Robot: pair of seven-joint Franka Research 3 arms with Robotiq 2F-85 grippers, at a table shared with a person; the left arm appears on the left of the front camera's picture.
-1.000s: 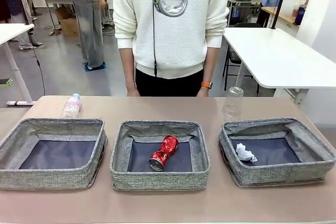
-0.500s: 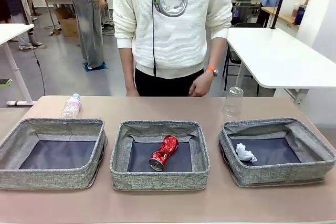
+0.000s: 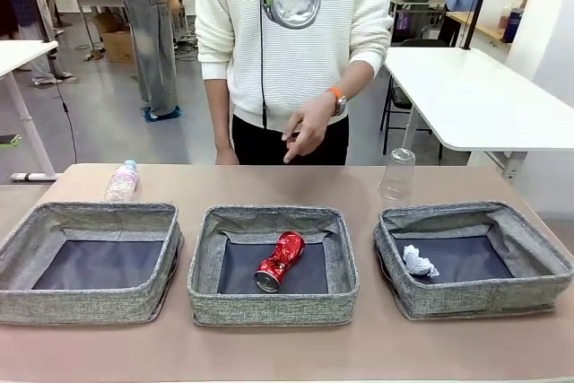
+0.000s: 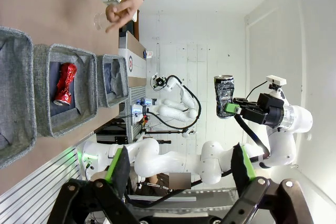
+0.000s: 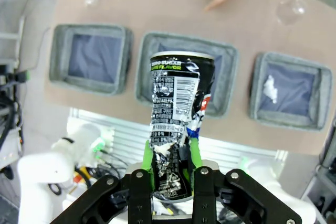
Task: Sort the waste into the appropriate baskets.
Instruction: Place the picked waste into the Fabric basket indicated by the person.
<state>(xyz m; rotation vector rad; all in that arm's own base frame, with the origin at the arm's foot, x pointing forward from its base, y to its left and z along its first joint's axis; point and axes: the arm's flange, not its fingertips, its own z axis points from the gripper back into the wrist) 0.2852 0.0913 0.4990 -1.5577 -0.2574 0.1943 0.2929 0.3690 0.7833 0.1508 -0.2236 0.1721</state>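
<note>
Three grey woven baskets stand in a row: left, middle and right. A crushed red can lies in the middle one, and a white paper wad lies in the right one. Behind them a clear bottle lies on the table and a clear cup stands upside down. High above the table, my right gripper is shut on a crushed black-and-silver can, held on its side over the middle basket. My left gripper is open and holds nothing.
A person in a white sweater stands at the far side, one hand pointing down over the far middle of the table. The brown tabletop lies bare in front of the baskets. A white table stands back right.
The person's hand has risen from the table's far edge and now points downward over the table. The baskets and the waste have not moved.
</note>
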